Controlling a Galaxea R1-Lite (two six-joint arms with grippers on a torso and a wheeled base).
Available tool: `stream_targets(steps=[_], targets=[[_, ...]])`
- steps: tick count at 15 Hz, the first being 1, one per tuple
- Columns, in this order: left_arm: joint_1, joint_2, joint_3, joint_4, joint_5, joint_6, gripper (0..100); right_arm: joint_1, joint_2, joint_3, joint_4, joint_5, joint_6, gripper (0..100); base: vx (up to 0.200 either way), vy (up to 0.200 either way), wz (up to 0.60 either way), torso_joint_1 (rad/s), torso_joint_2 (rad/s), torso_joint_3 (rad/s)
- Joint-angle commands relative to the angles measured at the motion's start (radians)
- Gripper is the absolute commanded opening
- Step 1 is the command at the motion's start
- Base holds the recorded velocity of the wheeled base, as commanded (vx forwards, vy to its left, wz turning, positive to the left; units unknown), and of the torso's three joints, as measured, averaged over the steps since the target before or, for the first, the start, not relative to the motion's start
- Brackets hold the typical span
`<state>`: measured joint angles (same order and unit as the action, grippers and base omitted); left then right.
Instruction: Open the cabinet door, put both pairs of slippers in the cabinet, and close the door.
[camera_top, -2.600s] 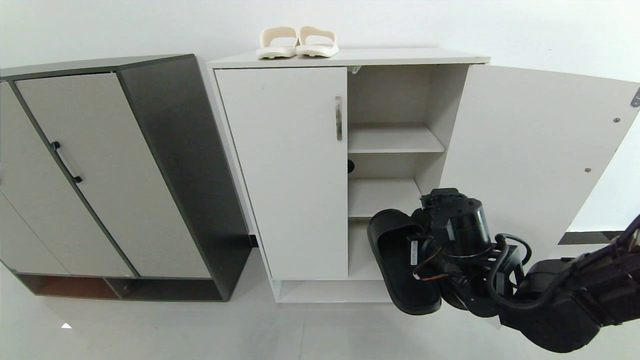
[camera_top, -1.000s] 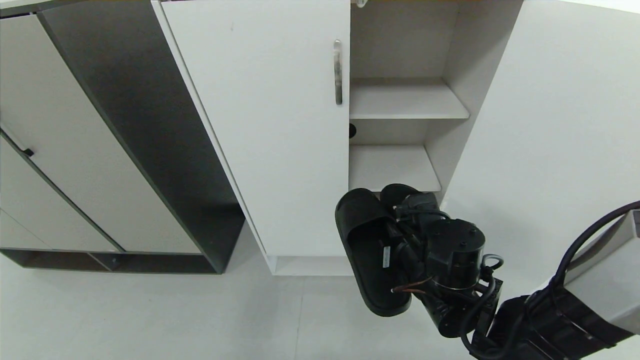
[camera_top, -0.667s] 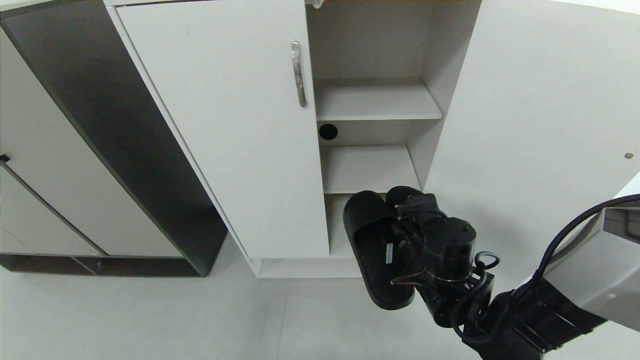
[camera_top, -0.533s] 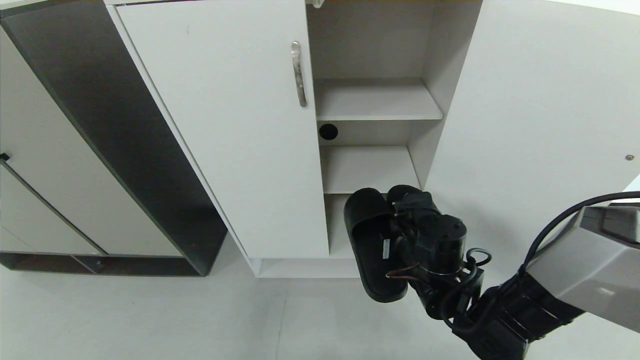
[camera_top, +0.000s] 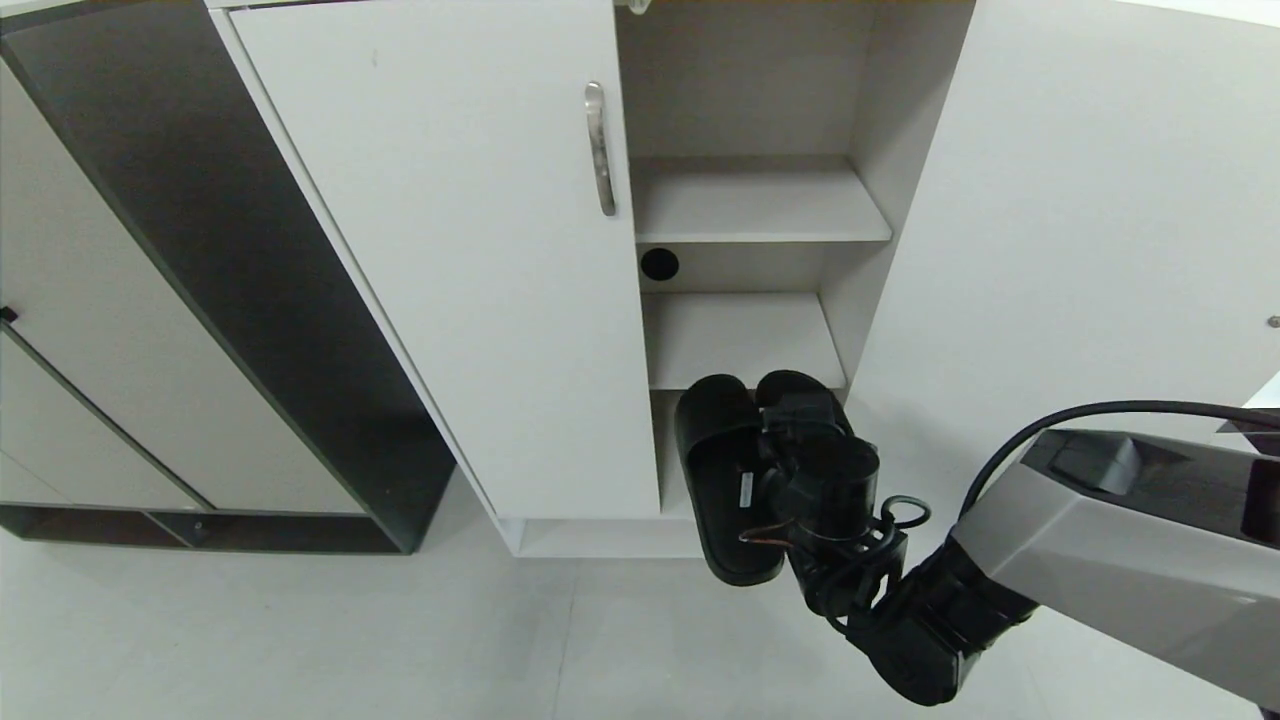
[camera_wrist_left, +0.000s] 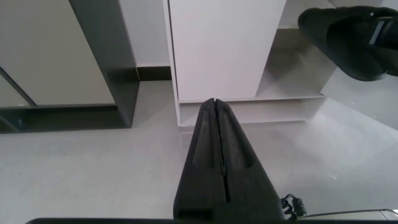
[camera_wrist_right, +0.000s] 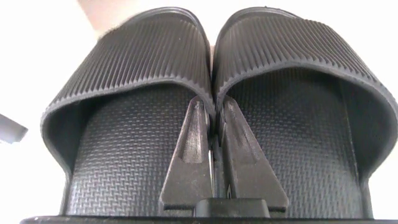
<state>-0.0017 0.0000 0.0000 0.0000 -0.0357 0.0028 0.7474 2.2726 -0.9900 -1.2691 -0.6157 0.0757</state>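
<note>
My right gripper (camera_top: 778, 440) is shut on the black slippers (camera_top: 718, 470), pinching the two inner strap edges together. The right wrist view shows the black slippers (camera_wrist_right: 143, 112) side by side, with my right gripper (camera_wrist_right: 212, 118) clamped between them. The pair hangs toes-first at the mouth of the white cabinet's (camera_top: 440, 250) lowest compartment (camera_top: 672, 470). The right door (camera_top: 1060, 250) stands wide open; the left door with its metal handle (camera_top: 600, 148) is closed. My left gripper (camera_wrist_left: 214, 106) is shut and empty, low above the floor in front of the white cabinet (camera_wrist_left: 217, 50), with the black slippers (camera_wrist_left: 348, 37) off to one side.
A dark grey cabinet (camera_top: 220, 260) with closed doors stands just left of the white one. Two bare shelves (camera_top: 755, 200) sit above the lowest compartment, and a round hole (camera_top: 659, 264) marks the back panel. Bare grey floor (camera_top: 400, 640) lies in front.
The head camera dropped and moved closer, so the cabinet top left the picture. My right arm carried the black slippers left and forward, up to the mouth of the lowest compartment.
</note>
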Motion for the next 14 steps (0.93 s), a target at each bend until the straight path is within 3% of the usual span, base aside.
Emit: stream_targets(steps=[1, 9, 14], targets=[[0.000, 0.002, 0.000, 0.000, 0.000, 0.000, 0, 0.003, 0.027, -0.001, -0.039, -0.002, -0.028, 0, 0.000, 0.000, 0.00, 0.000, 0.00, 0.000], [0.000, 0.002, 0.000, 0.000, -0.001, 0.000, 0, 0.001, 0.042, -0.002, -0.064, -0.042, -0.051, 0, 0.000, 0.000, 0.00, 0.000, 0.00, 0.000], [0.000, 0.002, 0.000, 0.000, -0.001, 0.000, 0, 0.000, 0.047, -0.002, -0.065, -0.041, -0.051, 0, 0.200, 0.000, 0.00, 0.000, 0.01, -0.001]])
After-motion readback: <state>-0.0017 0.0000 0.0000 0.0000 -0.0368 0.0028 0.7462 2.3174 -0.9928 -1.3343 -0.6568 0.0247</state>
